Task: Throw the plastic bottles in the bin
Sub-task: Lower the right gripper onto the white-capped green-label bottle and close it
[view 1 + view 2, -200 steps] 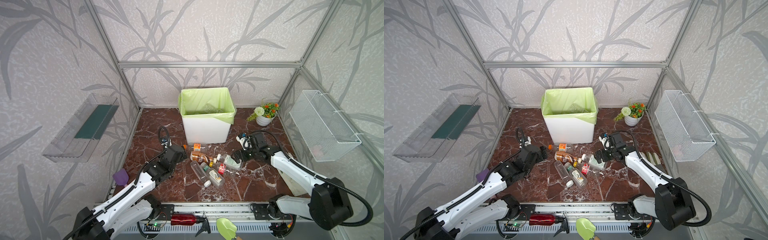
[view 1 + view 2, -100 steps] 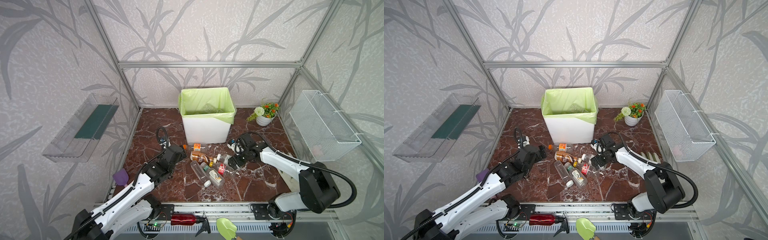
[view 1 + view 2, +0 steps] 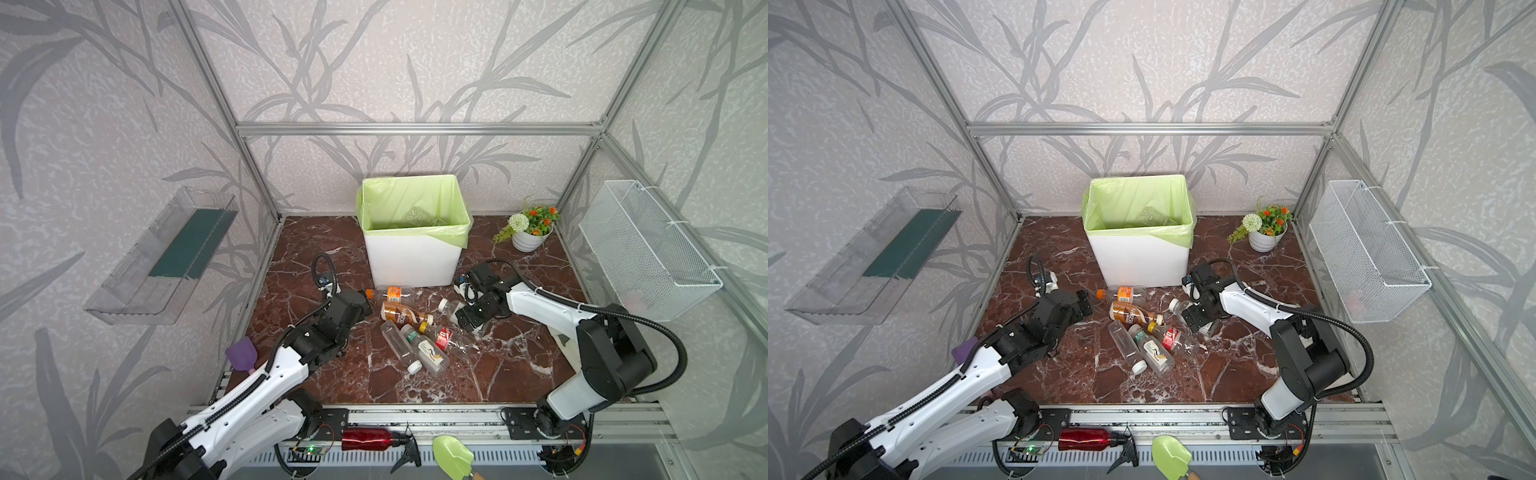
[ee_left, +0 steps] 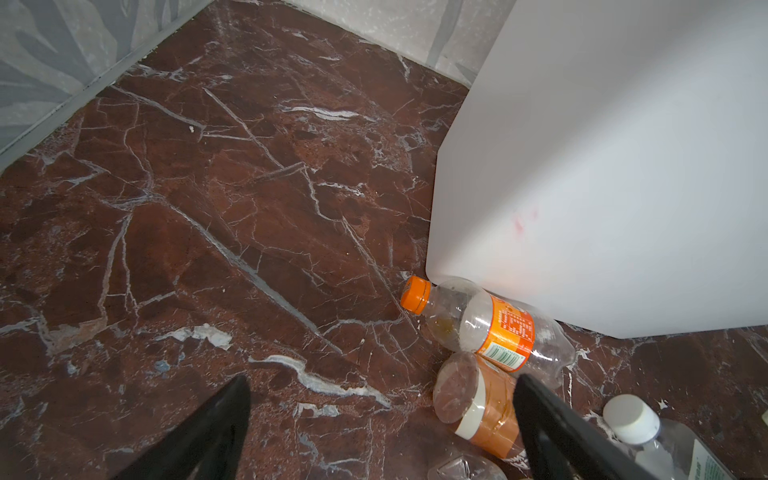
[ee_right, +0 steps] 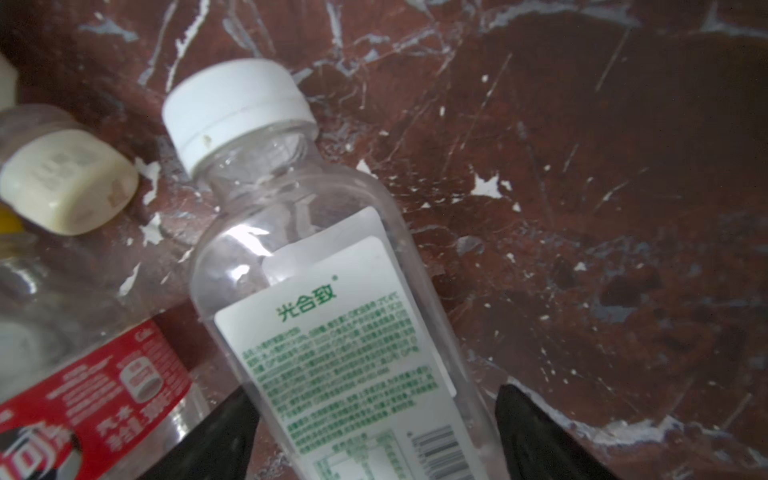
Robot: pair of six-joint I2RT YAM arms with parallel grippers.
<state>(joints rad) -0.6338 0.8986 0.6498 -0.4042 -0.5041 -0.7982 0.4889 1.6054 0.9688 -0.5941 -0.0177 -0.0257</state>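
Straddling a white-capped bottle [image 5: 316,249], right tool [image 5: 374,389] gapes.

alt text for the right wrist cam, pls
A clear white-capped bottle lies on the marble floor between the open black fingers of the right gripper, one side not yet touching. Beside it are a red-labelled bottle and a cream cap.

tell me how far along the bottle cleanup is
Done: at least one clear bottle lies in the bin. In hand: the right gripper straddles a white-capped bottle, not yet clamped; the left gripper is open beside the brown bottle. Left: several bottles on the floor.
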